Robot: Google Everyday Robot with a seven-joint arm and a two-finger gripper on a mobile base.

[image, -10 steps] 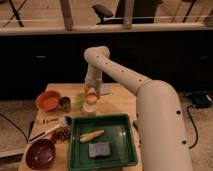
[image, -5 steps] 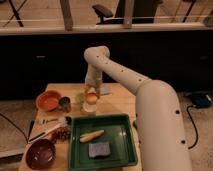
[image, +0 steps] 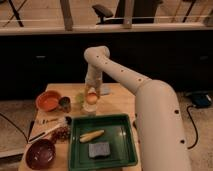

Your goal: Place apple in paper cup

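The apple (image: 91, 99), small and orange-red with a paler patch, hangs between the fingers of my gripper (image: 91, 95) over the middle of the wooden table (image: 120, 102). My gripper points down and is shut on the apple. Directly beneath it stands the paper cup (image: 90, 110), short and whitish, just behind the green tray. The apple sits at or just above the cup's rim; I cannot tell whether it touches.
A green tray (image: 125, 150) at the front holds a yellow corn-like piece (image: 92, 135) and a grey sponge (image: 99, 149). To the left are an orange bowl (image: 48, 100), a dark can (image: 64, 104), a pale green item (image: 80, 97), a dark red bowl (image: 40, 153) and a brush (image: 47, 131).
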